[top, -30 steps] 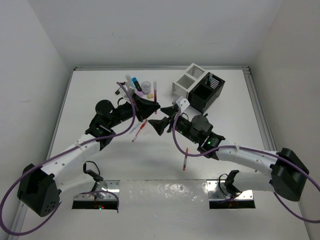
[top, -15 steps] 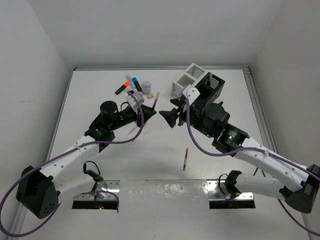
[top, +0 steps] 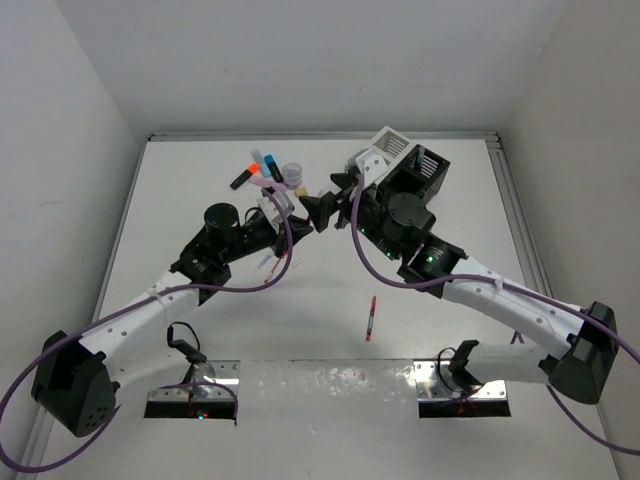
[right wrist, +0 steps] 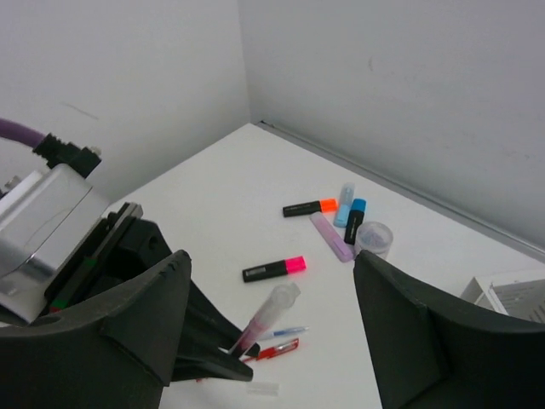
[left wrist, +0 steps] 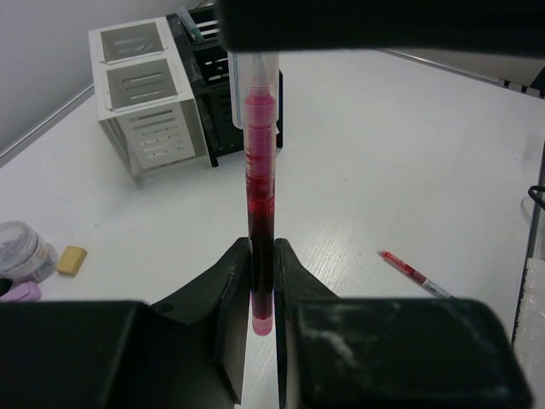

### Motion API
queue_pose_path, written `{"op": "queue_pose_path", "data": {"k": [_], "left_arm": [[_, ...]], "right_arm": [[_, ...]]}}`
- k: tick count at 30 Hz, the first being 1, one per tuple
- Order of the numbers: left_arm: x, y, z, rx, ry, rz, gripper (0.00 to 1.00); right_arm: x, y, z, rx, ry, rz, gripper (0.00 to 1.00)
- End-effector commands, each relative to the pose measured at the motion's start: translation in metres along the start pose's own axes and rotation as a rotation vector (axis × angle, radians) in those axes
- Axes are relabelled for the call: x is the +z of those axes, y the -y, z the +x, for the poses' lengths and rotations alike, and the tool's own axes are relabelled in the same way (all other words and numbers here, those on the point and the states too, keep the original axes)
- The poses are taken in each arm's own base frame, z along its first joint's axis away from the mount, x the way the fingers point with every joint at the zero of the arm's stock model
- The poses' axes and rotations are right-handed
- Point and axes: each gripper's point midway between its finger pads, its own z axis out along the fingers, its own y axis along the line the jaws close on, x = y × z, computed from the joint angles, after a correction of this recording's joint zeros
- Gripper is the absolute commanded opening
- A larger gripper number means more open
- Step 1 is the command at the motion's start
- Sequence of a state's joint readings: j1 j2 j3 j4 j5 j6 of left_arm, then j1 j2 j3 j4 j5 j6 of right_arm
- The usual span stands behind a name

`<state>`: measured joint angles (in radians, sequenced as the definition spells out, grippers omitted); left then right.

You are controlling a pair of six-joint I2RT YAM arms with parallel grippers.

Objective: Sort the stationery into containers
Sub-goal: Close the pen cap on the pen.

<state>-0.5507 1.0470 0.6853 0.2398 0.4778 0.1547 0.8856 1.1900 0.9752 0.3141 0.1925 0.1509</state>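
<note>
My left gripper (left wrist: 262, 285) is shut on a red-ink pen with a clear cap (left wrist: 260, 170) and holds it above the table, cap end pointing away. My right gripper (right wrist: 272, 332) is open, its jaws wide on either side of that pen's cap (right wrist: 271, 313) without touching it. In the top view both grippers, left (top: 296, 213) and right (top: 322, 206), meet tip to tip. The white box (top: 375, 160) and black box (top: 415, 182) stand joined at the back right. Another red pen (top: 371, 318) lies mid-table.
Loose on the table behind the grippers: a pink highlighter (right wrist: 272, 269), an orange one (right wrist: 311, 207), a blue one (right wrist: 355, 220), a lilac one (right wrist: 332, 236), a tape roll (right wrist: 373, 237), a blue pen (right wrist: 285, 332), a red pen (right wrist: 277, 349). A tan eraser (left wrist: 71, 259) lies near the roll.
My left gripper has lowered the red-ink pen toward the table. My right gripper has swung up and left until its open jaws flank the pen's cap.
</note>
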Motion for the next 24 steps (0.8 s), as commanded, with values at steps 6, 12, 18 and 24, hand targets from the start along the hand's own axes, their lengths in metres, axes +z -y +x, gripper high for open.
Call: {"op": "queue_pose_path", "data": {"k": [6,12,18,24], "left_arm": [[-0.002,0.006,-0.013,0.030,0.046,0.014,0.00],[-0.001,0.005,-0.015,0.029,0.054,0.013,0.00],[-0.001,0.004,-0.014,0.021,0.054,0.007,0.00],[-0.001,0.004,-0.015,0.016,0.058,0.004,0.00]], "right_arm": [[0.015,-0.001,-0.021,0.092,0.104,-0.004,0.68],[0.016,0.000,-0.006,0.142,0.087,-0.006,0.66],[0.014,0.004,0.008,0.170,0.062,0.003,0.48],[0.014,0.000,0.012,0.187,0.050,-0.019,0.38]]}}
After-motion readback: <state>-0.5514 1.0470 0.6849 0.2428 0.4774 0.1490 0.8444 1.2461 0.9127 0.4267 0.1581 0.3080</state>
